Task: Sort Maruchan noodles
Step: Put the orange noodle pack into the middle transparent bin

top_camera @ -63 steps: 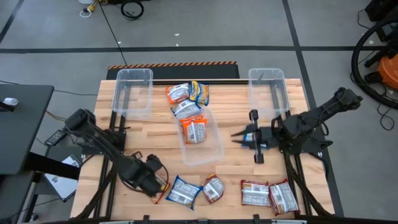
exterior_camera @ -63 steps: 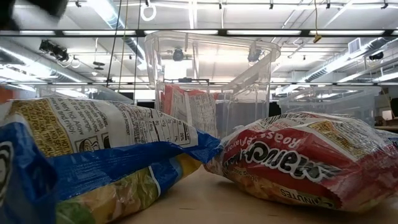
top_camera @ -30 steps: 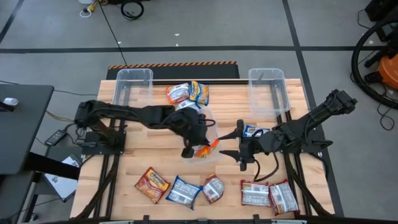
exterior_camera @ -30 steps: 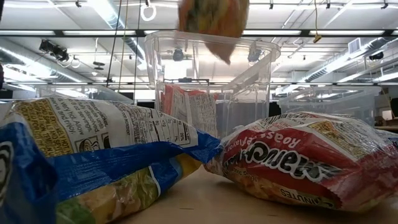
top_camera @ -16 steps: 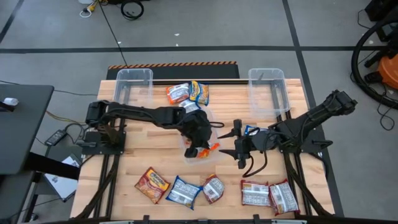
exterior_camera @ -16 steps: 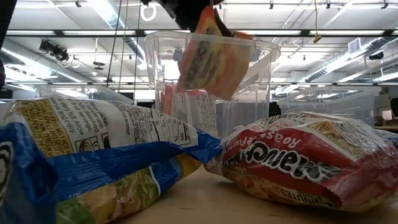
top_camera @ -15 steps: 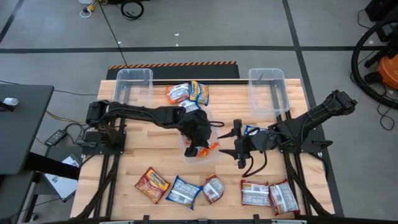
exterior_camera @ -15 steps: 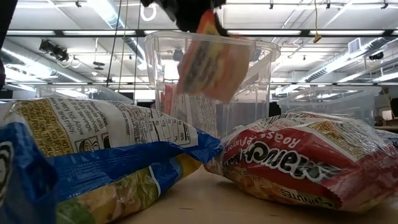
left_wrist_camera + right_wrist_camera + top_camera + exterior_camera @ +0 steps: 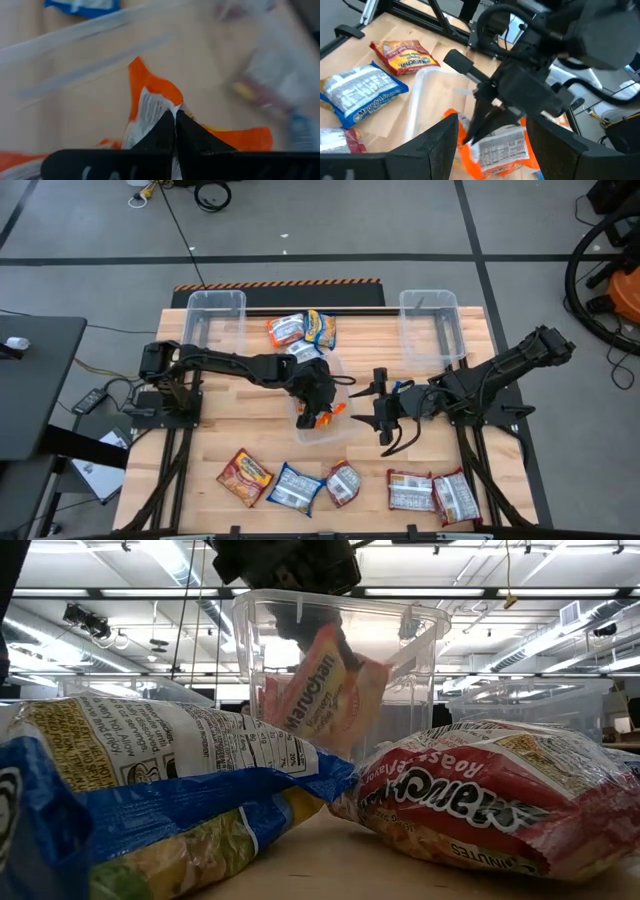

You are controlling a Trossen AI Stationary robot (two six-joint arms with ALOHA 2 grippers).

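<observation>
Lowered since half a second ago: my left gripper (image 9: 318, 416), pinched shut on an orange packet (image 9: 318, 692), now dips it into the centre bin (image 9: 343, 431). My right gripper (image 9: 368, 408) waits open beside it. Sorting is barely started; most Maruchan noodles (image 9: 340, 483) lie loose on the table (image 9: 230, 395).

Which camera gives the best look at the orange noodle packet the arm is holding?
The low view: the orange packet hangs inside the clear bin, label readable. The left wrist view shows the left gripper pinching its edge. The high view shows only a sliver.

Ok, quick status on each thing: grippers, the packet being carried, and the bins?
Left gripper: shut on orange packet, lowered into middle bin.
Orange packet: pinched, hanging inside middle bin.
Middle bin: holds packets.
Right gripper: open, beside middle bin.
Left bin: empty.
Right bin: empty.
</observation>
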